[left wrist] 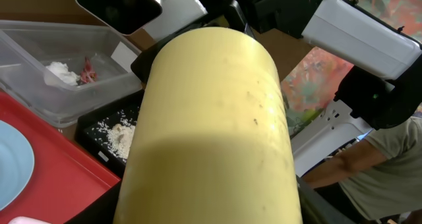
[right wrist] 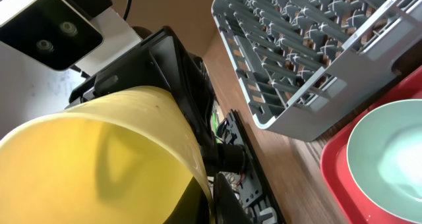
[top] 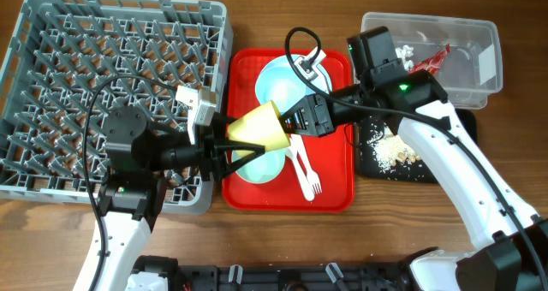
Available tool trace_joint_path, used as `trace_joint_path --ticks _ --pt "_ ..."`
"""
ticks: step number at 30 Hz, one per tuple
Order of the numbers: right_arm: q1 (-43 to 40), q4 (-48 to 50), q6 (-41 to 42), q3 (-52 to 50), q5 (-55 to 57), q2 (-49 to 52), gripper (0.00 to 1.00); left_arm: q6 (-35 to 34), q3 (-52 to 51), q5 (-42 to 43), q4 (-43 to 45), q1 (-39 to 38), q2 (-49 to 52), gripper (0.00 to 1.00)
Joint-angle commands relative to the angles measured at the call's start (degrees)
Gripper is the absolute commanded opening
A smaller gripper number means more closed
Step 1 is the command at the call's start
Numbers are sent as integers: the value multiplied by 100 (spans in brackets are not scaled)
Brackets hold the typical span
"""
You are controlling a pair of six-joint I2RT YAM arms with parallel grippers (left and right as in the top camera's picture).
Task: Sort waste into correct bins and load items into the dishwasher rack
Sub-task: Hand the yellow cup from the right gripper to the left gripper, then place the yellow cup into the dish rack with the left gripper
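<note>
The small yellow cup [top: 257,127] hangs on its side above the left edge of the red tray, between both arms. My left gripper [top: 224,141] is shut on its narrow end. My right gripper [top: 295,121] is shut on its rim, one finger inside, as the right wrist view [right wrist: 208,197] shows. The cup fills the left wrist view [left wrist: 211,118]. The grey dishwasher rack [top: 51,86] lies at the left. The clear tub [top: 467,34] holds the red wrapper [top: 432,60] and white tissue [top: 402,51]. The black tray [top: 377,167] holds crumbs [top: 396,150].
The red tray [top: 338,197] carries the pale blue plate [top: 278,77], the pale green bowl [top: 257,167] and a white fork [top: 304,175]. The rack's near corner [right wrist: 310,46] is close to the cup.
</note>
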Motion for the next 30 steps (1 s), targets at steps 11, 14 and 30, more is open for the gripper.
trace_joint_path --ticks 11,14,30 --pt "35 -28 -63 46 352 83 5 61 63 63 -59 -63 -9 11" --pt "-74 -31 -63 48 444 83 15 568 63 -750 -1049 94 -11 8" --pt "-960 -986 -63 48 3744 -144 43 1172 739 -3915 -4645 1523 -22 4"
